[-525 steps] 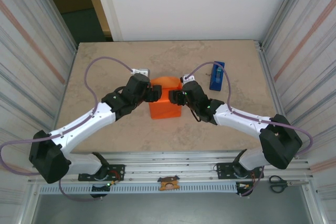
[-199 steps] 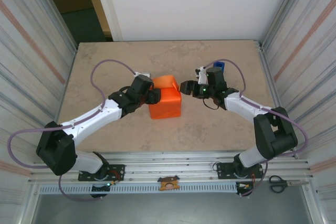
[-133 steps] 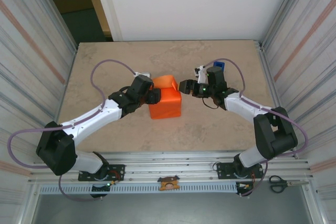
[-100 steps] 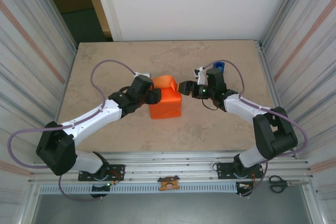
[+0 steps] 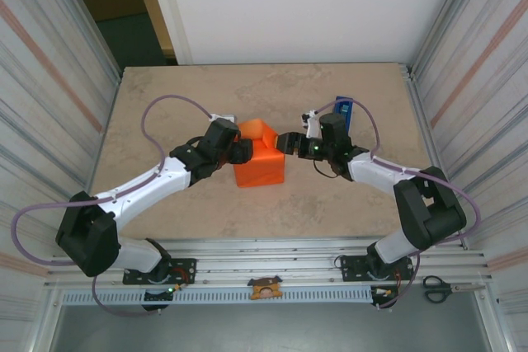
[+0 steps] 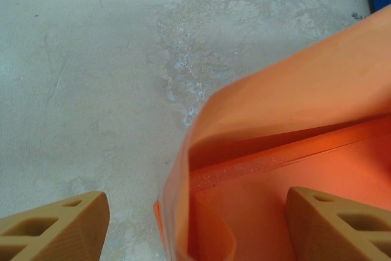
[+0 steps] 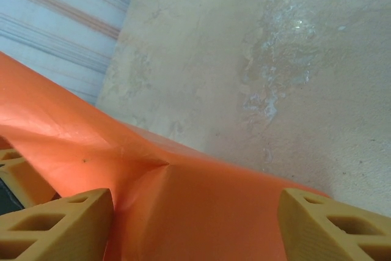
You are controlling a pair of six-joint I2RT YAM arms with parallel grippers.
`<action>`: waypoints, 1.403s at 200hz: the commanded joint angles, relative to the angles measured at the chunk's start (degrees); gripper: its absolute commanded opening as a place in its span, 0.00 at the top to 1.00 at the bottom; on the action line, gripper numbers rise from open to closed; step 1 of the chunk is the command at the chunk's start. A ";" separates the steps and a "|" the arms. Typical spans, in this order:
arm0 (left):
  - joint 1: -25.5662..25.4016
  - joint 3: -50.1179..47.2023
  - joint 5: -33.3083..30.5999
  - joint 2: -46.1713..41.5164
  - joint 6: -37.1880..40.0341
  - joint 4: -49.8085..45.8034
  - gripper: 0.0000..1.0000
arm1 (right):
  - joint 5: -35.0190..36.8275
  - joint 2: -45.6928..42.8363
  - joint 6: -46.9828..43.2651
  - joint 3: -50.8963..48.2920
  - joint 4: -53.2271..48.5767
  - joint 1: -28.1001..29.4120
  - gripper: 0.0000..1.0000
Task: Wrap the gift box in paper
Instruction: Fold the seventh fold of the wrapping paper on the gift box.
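Paper [image 5: 260, 158] folded into a boxy bundle mid surface [image 5: 181, 105], far flap standing loose. Gift box [image 6: 287, 154] not visible inside the fold. L gripper [image 5: 242, 152] wide, at bundle's left side. R gripper [image 5: 285, 143] wide, at right side, paper btwn fingers. Blue tape dispenser [image 5: 344, 110] behind R arm.
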 commanded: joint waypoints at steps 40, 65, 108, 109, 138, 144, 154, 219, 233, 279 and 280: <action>0.59 -1.93 0.11 -1.02 -0.57 -0.69 0.24 | -5.38 4.28 3.41 5.43 4.11 -2.22 0.31; 0.74 -1.54 0.24 -0.65 -0.53 -1.28 0.24 | -6.10 6.35 3.10 6.75 3.45 -0.99 0.31; 0.90 -1.54 0.84 -0.66 -0.55 -0.55 0.24 | -7.30 6.07 1.97 4.32 2.89 -0.71 0.31; 0.92 -1.50 0.85 -0.66 -0.54 -0.57 0.24 | -7.31 6.06 1.86 4.30 2.79 -0.75 0.31; 1.11 -1.45 0.90 -0.47 -0.54 -0.59 0.24 | -8.59 5.70 -0.48 4.12 -0.51 -0.71 0.31; 1.17 -1.36 1.01 -0.47 -0.68 -0.59 0.24 | -8.84 5.62 -0.97 4.11 -1.04 -0.76 0.31; 1.19 -1.28 1.12 -0.47 -0.59 -0.41 0.24 | -9.72 5.83 -2.06 4.35 -2.37 -0.72 0.31; 1.99 -0.26 2.88 -0.71 -0.02 -0.43 0.23 | -9.47 6.84 -3.96 4.12 -5.77 -0.09 0.32; 2.63 0.51 4.25 -1.38 0.42 -0.49 0.22 | -7.85 6.19 -3.58 3.91 -6.44 0.40 0.33; 4.44 3.59 8.12 -7.72 1.42 -1.72 0.19 | -3.20 5.03 0.96 1.95 -4.52 2.33 0.33; 4.49 3.62 8.18 -7.79 1.41 -1.77 0.19 | -3.19 5.06 1.05 1.93 -4.39 2.39 0.33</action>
